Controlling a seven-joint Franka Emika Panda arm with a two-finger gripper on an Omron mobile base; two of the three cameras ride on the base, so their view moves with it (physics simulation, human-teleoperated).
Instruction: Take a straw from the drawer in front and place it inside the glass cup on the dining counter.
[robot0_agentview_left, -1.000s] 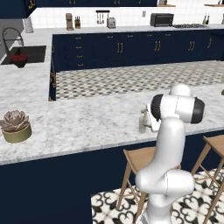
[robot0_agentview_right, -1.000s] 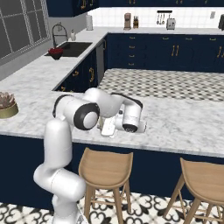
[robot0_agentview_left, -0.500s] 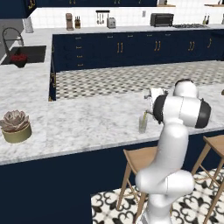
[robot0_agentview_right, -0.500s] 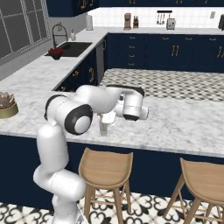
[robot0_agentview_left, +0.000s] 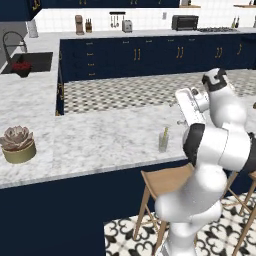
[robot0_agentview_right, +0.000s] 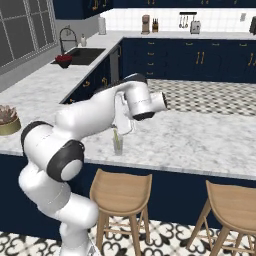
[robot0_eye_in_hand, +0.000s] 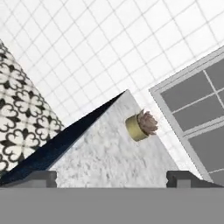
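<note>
- End effector (robot0_eye_in_hand: 112, 177): jaws spread wide, nothing between them; the hand view looks along the table (robot0_agentview_left: 100, 140) toward the potted succulent (robot0_eye_in_hand: 141, 125).
- Straw (robot0_agentview_left: 164, 134) stands inside the glass cup (robot0_agentview_left: 163, 142), below and just beside the end effector; it leans on the rim.
- Step judged: placement done; what remains is drawing clear.
- Next move calls for lifting away without brushing the straw or the cup.
- Succulent sits well apart; 2 wooden stools (robot0_agentview_right: 121, 187) below the table edge obstruct nothing.

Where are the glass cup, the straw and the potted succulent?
glass cup (robot0_agentview_left: 163, 143): left base view, on its clear side wall.
straw (robot0_agentview_left: 165, 132): left base view, on the end above the rim.
potted succulent (robot0_agentview_left: 18, 151): left base view, on its gold pot.
</note>
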